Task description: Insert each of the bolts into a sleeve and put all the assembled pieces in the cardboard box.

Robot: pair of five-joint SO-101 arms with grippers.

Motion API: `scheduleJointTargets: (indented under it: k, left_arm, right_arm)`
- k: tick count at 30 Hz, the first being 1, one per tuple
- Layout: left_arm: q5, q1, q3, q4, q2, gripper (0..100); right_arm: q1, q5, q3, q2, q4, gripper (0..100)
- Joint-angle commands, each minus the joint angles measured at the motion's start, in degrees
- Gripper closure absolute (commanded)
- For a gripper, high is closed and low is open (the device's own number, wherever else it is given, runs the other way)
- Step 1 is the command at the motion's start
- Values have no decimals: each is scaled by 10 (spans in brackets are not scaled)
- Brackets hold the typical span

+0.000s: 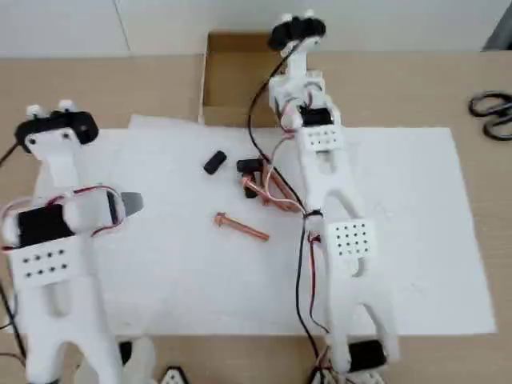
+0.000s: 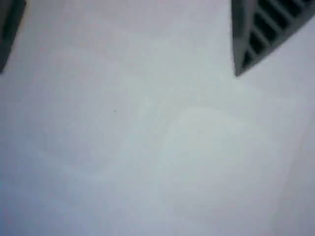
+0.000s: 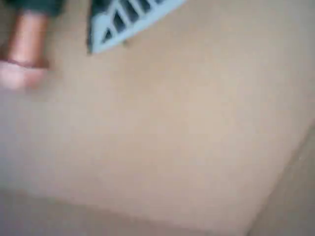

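A light wooden table (image 1: pixel 96 88) fills the scene, with a large white sheet (image 1: pixel 416 240) spread over it. Black scissors (image 1: pixel 492 112) lie near the table's right edge. Behind it is a white wall (image 1: pixel 120 24), evenly lit

The tan surface (image 1: pixel 120 88) is largely covered by a white sheet (image 1: pixel 416 224); a cardboard box (image 1: pixel 232 80) and scissors (image 1: pixel 492 112) are set beside the sheet.

L claw (image 2: pixel 119 69) open, pointing down; R arm (image 1: pixel 324 172) extended fwd

Several sleeves (image 1: pixel 214 162), several bolts (image 1: pixel 240 226) — one box (image 1: pixel 232 80)
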Motion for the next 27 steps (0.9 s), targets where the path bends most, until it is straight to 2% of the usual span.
scheduleJointTargets:
  k: [1, 5, 10, 15, 22, 27]
  left_arm:
    - [-4, -1, -2, 2, -6, 720]
    - [-6, -1, -3, 10, -6, 720]
    - [-13, 0, -5, 10, -6, 720]
    - [-13, 0, -5, 4, -6, 720]
    - [-12, 0, -3, 4, -6, 720]
    - [2, 0, -2, 4, -5, 720]
  right_arm:
    - [2, 6, -65, -15, -8, 709]
    - [-3, 12, -159, -16, 0, 710]
    - [-20, 40, -295, -47, 165, 710]
    - [-36, 40, -289, -153, 315, 710]
    - [-102, 40, -288, -287, 601, 710]
    - [-119, 40, -286, -322, 621, 710]
